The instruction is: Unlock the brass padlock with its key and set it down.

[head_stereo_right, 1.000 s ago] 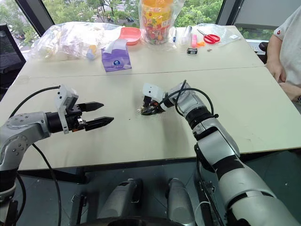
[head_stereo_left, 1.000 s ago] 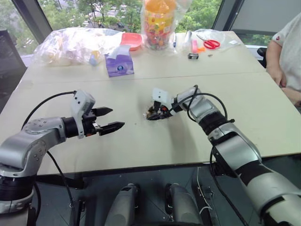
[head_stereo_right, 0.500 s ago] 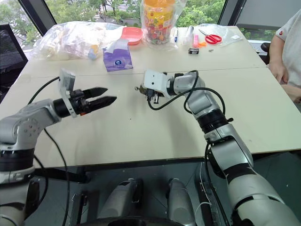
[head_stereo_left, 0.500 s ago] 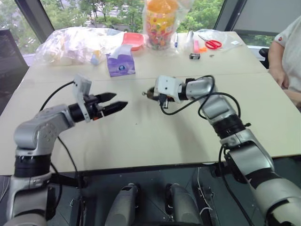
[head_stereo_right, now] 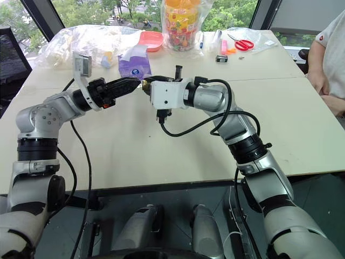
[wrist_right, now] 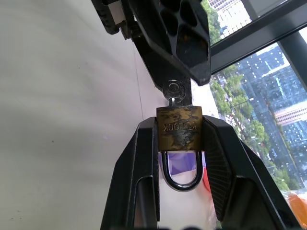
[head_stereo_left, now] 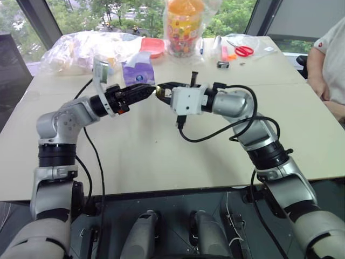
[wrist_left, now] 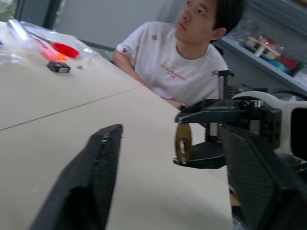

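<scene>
Gripping the brass padlock (wrist_right: 178,126) above the bench (head_stereo_left: 161,156), the right tool (wrist_right: 179,143) is clamped; the left tool (wrist_right: 180,57), part-open, seemingly nears its key (wrist_right: 173,91), which needs pinching and turning.

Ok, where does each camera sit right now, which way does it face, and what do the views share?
Head views: look forward and down over the table; both arms show, left gripper meeting right gripper in mid-air.
Left wrist view: looks along its own fingers at the brass padlock and a seated person.
Right wrist view: looks along its own fingers clamping the padlock, key in it.
Shared: the padlock shows in both wrist views.
</scene>
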`<state>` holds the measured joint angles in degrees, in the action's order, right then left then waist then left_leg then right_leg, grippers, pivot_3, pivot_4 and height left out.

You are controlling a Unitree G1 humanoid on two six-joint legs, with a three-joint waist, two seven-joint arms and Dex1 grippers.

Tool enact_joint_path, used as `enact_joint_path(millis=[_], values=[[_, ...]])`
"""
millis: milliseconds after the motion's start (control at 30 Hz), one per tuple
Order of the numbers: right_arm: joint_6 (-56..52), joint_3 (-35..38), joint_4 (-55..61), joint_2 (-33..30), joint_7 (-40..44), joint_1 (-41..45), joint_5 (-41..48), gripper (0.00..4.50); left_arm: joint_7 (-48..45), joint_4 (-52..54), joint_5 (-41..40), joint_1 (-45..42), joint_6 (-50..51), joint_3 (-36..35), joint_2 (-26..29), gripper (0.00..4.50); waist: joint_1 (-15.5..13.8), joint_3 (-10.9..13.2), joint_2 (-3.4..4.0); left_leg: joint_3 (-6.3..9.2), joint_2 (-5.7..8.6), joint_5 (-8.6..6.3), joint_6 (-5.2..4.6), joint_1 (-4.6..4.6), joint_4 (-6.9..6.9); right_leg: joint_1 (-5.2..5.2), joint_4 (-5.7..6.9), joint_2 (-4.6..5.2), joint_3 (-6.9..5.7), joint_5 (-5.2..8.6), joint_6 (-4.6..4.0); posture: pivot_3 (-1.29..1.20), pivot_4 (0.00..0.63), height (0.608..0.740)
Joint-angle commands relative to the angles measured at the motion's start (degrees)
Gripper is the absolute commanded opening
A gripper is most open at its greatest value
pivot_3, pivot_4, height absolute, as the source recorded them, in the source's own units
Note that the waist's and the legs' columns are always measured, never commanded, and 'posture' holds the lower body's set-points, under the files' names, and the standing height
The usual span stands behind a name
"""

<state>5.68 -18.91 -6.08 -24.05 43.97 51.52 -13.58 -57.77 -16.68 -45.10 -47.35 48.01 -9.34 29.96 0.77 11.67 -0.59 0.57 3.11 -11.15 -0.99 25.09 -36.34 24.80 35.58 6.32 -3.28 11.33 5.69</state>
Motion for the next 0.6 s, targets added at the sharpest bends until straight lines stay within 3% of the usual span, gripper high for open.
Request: enact_joint_path(millis=[33,200,300,367,600], values=[[-0.19,1.53,2.99,-0.36,-1.09,0.30,-0.32,0.70,-1.49,0.33,0.90,-1.46,-0.69,0.35,0.35,1.59,0.02,0.00,0.00,0.00,0.00,0.00,0.00,0.00,0.00,0.00,0.00,0.00,0.00,0.00,0.00,0.00,0.150,0.740],[-0.43,1.52,3.09,-0.34,-1.39,-0.11,-0.44,0.70,-1.81,-0.54,2.14,-1.51,-1.17,0.69,0.01,1.59,-0.01,0.00,0.00,0.01,0.00,0.00,0.00,0.00,0.00,0.00,0.01,0.00,0.00,0.00,0.00,0.00,0.150,0.740],[-0.58,1.54,3.20,-0.24,-1.43,-0.19,-0.42,0.70,-1.88,-0.64,2.17,-1.50,-1.01,0.27,-0.10,0.85,0.00,0.00,0.00,0.00,0.00,0.00,0.00,0.00,-0.01,0.00,0.00,0.00,0.00,0.00,0.00,0.00,0.150,0.740],[-0.68,1.48,3.29,-0.26,-1.27,-0.28,-0.35,0.70,-1.64,-0.66,2.04,-1.59,-0.85,-0.08,-0.24,0.05,0.02,0.00,0.00,0.01,0.00,0.00,0.00,0.00,0.00,0.00,0.01,0.00,0.00,0.00,0.00,0.00,0.150,0.740],[-1.26,1.21,3.90,0.05,-1.02,-0.69,-0.01,0.70,-2.45,0.33,2.72,-1.00,-0.77,0.76,0.48,0.05,0.00,0.00,0.00,0.01,-0.01,0.00,0.00,0.00,-0.01,0.00,0.01,0.00,0.00,0.00,0.00,0.00,0.150,0.740]])
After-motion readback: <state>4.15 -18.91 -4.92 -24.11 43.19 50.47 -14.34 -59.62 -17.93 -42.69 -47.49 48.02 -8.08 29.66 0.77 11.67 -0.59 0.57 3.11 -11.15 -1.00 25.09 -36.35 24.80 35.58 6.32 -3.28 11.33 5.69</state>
